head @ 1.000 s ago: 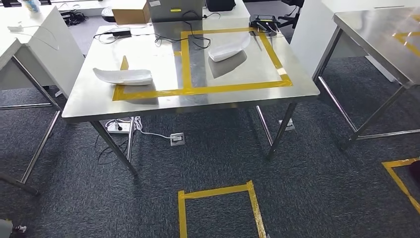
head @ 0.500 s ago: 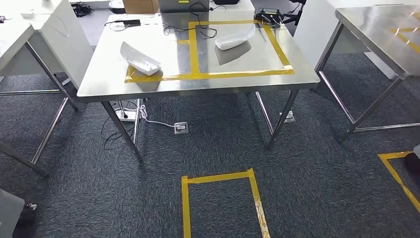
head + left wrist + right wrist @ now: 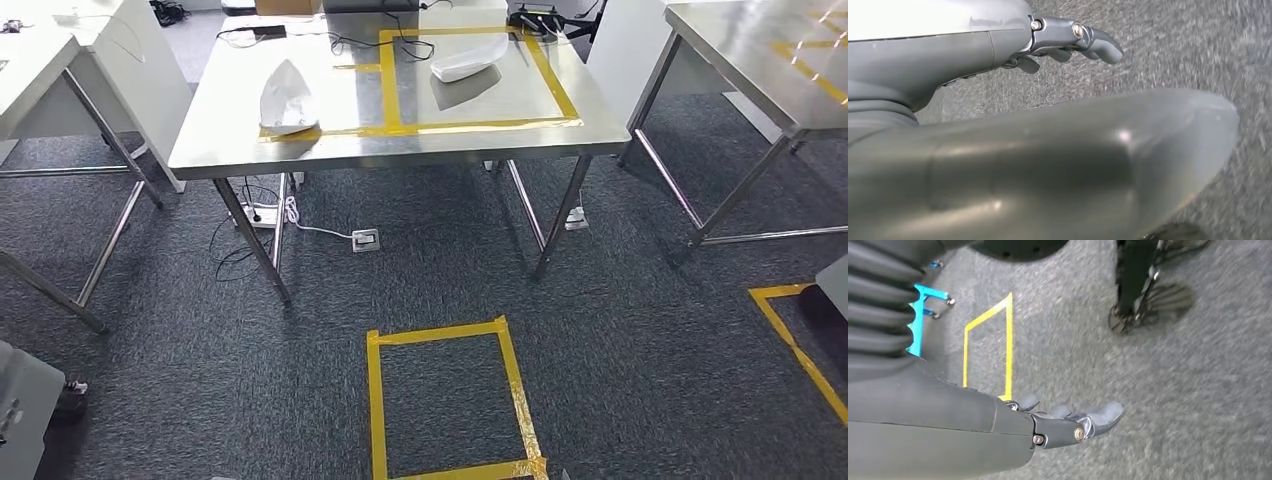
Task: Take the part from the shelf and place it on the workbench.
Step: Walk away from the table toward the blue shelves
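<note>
While standing back on the carpet (image 3: pixel 620 330), carried the left hand (image 3: pixel 1068 37) and the right hand (image 3: pixel 1068 425) low at the sides, both empty, fingers stretched loosely apart. Saw two white parts well ahead of and above them on the worktop (image 3: pixel 230 130): the near part (image 3: pixel 288 98) toward the left front corner, long axis running away from the robot; the far part (image 3: pixel 468 58) inside the taped square (image 3: pixel 480 125), lying crosswise. Judged the left arm the closer one to the near part.

The left hand (image 3: pixel 1068 42) has a smooth grey shell, dark grey fingers with small shiny screws and a big round grey thumb, and the right hand (image 3: pixel 1068 422) looks the same, with a ribbed grey cover and a bright blue part behind it.
</note>
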Robot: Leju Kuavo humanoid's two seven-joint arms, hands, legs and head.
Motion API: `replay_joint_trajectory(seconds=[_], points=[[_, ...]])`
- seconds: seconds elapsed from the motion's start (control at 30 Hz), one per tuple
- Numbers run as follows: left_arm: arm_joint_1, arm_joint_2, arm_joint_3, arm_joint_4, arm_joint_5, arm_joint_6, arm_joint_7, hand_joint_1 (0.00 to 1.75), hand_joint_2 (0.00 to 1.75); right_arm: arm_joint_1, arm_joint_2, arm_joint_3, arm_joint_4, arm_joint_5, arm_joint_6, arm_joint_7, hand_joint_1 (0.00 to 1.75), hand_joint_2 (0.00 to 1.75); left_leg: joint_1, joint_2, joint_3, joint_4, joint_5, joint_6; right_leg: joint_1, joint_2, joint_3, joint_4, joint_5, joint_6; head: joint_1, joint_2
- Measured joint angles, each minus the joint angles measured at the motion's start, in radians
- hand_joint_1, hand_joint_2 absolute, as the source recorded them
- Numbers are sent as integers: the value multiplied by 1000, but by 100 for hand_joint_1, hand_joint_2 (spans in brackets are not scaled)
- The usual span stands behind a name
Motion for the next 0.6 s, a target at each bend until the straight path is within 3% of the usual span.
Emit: replay_joint_trajectory(seconds=[0.03,0.07,0.17,0.2,0.23,0.27,0.3,0.33,0.4,0.43,0.5,0.53,0.57,0.6], points=[[1,1,-3,2,-2,-2,8,0,0,0,0,2,0,4,1,14,0,175,0,-1,-7,6,-11,-6,-3,-1,-10,-5,13,-6,0,0],[5,2,-6,3,0,-3,13,0,0,-1,0,3,0,7,2,30,0,175,0,-4,-18,29,-42,-11,-8,-2,-22,-10,27,-11,0,0],[21,8,-6,6,31,1,24,0,0,3,0,4,0,17,2,84,0,175,4,-7,-58,196,-184,-25,-11,-4,-68,-8,64,-17,-2,0],[29,10,-5,7,44,3,28,0,0,4,0,4,0,20,1,100,0,175,5,-7,-60,246,-201,-29,-12,-5,-85,-5,74,-16,-2,0],[38,11,-3,9,56,4,33,0,0,6,0,5,0,24,-2,111,0,175,6,-7,-51,270,-194,-31,-12,-6,-101,0,84,-14,-2,0],[47,12,1,10,66,4,41,0,0,7,0,5,0,27,-4,116,0,175,7,-7,-26,260,-170,-32,-14,-7,-117,5,93,-11,-2,0],[55,12,5,11,70,2,54,0,0,7,0,6,0,30,-7,115,0,175,8,-7,17,215,-142,-32,-15,-7,-133,12,102,-8,-2,0],[61,11,8,13,67,-3,73,0,0,8,0,6,0,32,-9,109,0,175,8,-7,67,145,-134,-32,-16,-7,-148,20,109,-3,-3,0],[69,8,10,14,46,-16,112,0,0,9,-2,8,0,36,-12,92,0,175,4,-10,147,21,-145,-23,-15,-9,-167,30,124,8,-1,0],[73,6,10,15,36,-21,125,0,0,9,-3,9,0,38,-13,85,0,175,2,-12,160,-9,-156,-16,-15,-10,-170,31,132,14,-1,0],[82,2,10,16,29,-28,134,0,0,10,-5,10,0,41,-17,79,0,175,1,-12,152,-17,-146,2,-16,-9,-172,28,145,25,-2,0],[84,0,10,17,29,-29,129,0,0,11,-6,11,0,43,-20,80,0,175,2,-10,146,-18,-139,12,-17,-7,-176,34,136,32,-2,0],[85,-1,10,18,28,-30,119,0,0,13,-6,11,0,44,-23,83,0,175,3,-8,138,-20,-129,21,-19,-5,-185,54,109,39,-1,0],[85,-2,10,18,27,-28,104,0,0,14,-7,11,0,47,-27,87,0,175,5,-7,128,-21,-119,28,-21,-3,-198,96,64,45,0,0]])
